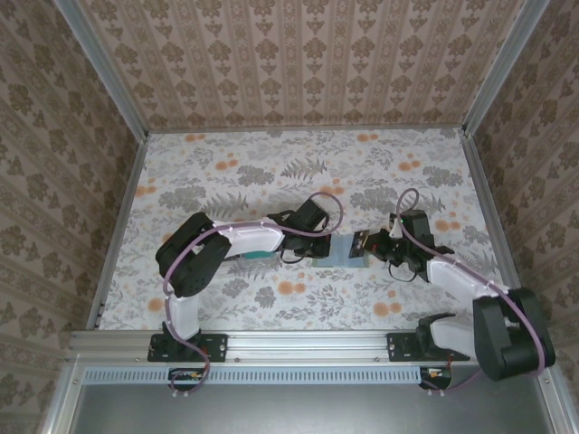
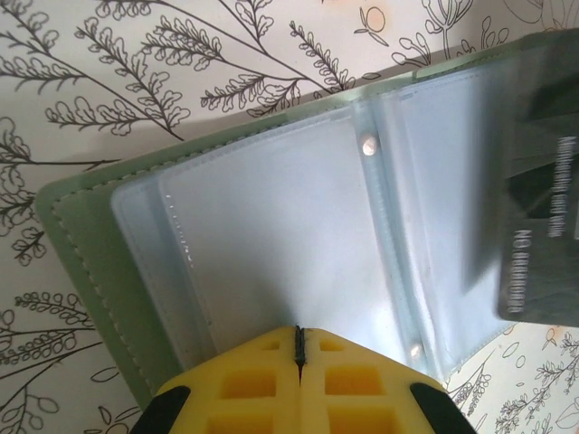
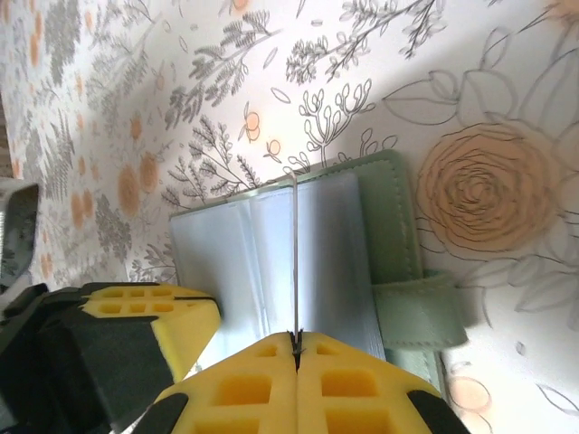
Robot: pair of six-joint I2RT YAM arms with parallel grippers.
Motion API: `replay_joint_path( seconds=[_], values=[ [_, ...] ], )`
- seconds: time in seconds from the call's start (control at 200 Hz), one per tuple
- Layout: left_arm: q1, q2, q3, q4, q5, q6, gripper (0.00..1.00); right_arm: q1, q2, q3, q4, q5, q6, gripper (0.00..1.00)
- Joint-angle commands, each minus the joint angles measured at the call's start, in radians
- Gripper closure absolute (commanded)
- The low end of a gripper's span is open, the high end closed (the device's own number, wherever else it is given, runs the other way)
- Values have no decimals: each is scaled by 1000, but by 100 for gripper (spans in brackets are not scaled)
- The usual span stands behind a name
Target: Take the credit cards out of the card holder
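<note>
The card holder (image 1: 336, 250) lies open on the flowered table, its sage-green cover (image 2: 90, 262) down and its clear sleeves up. My left gripper (image 2: 299, 330) is shut, its yellow tips pressing on a clear sleeve, with nothing visibly between them. My right gripper (image 3: 296, 336) is shut on a credit card (image 3: 296, 262), which stands on edge over the holder (image 3: 398, 235). In the left wrist view that card (image 2: 543, 217) shows as a dark blurred face at the right. The two grippers (image 1: 318, 242) (image 1: 369, 246) face each other across the holder.
A teal-green flat piece (image 1: 258, 257) lies on the table beside the left forearm. The holder's strap tab (image 3: 421, 312) sticks out on its right side. Patterned walls and metal rails (image 1: 118, 235) close in the table on three sides.
</note>
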Motion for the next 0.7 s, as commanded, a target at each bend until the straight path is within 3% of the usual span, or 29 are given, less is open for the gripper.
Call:
replay_joint_path(
  seconds=[0.0, 0.135, 0.2, 0.315, 0.42, 0.555, 0.695],
  values=[
    [9, -39, -7, -49, -8, 20, 97, -6, -104, -5, -125, 26, -49, 100],
    [9, -110, 7, -61, -13, 28, 93, -3, -223, 23, -211, 47, -75, 100],
    [9, -167, 5, -67, -31, 34, 85, 5, -266, 42, -238, 55, -94, 100],
    [10, -289, 2, -105, -98, 54, 63, 53, -307, 91, -263, 82, -137, 100],
    [19, -414, -29, -146, -181, 67, 43, 159, -288, 168, -294, 159, -199, 100],
    [38, -615, -104, -192, -310, 69, 1, 321, -216, 283, -306, 282, -300, 100],
    [70, -853, -196, -258, -438, 66, 0, 454, -84, 422, -322, 367, -416, 100]
  ],
)
